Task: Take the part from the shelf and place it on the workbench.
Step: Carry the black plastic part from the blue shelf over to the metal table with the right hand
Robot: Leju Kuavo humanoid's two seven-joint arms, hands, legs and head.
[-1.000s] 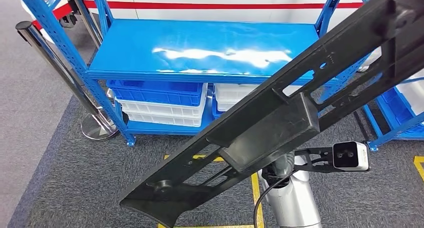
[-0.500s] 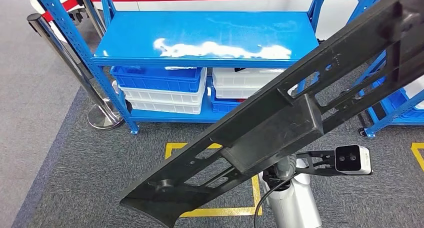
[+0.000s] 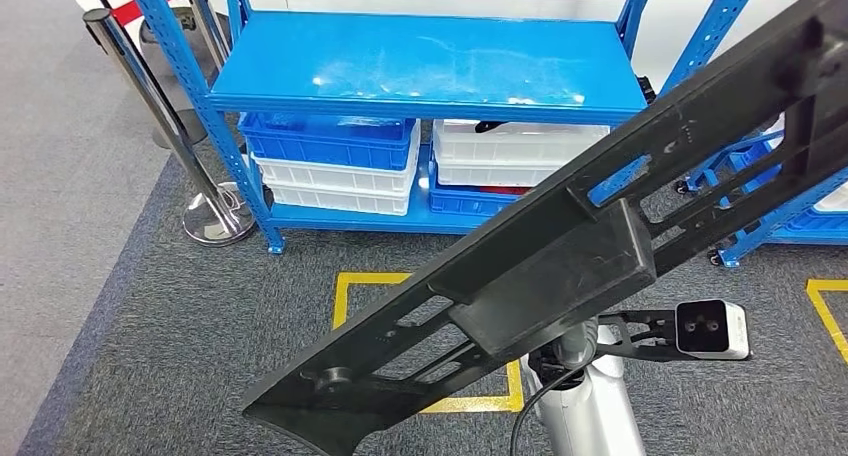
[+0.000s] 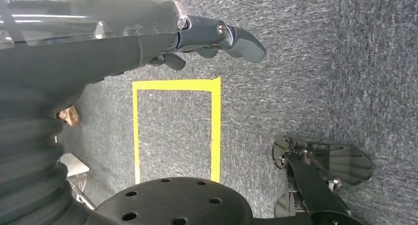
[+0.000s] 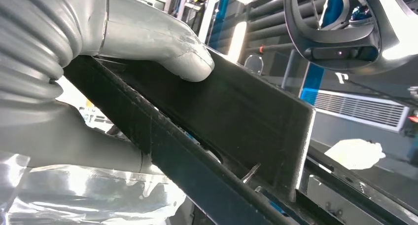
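My right hand (image 5: pixel 123 52) grips the long black part (image 3: pixel 560 266), thumb pressed on its boxy middle, carried slantwise above the grey carpet. Since a second ago my view has pulled back: the blue shelf (image 3: pixel 430 66) sits farther off, more yellow floor marking showing. My left hand (image 4: pixel 197 37) hangs empty, fingers loosely curled.

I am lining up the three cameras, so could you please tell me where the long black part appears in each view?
Head view: black part runs diagonally from lower left to upper right.
Left wrist view: not in it.
Right wrist view: it crosses the frame, with the right hand on it.
Shared landmark: the part's boxy raised block.
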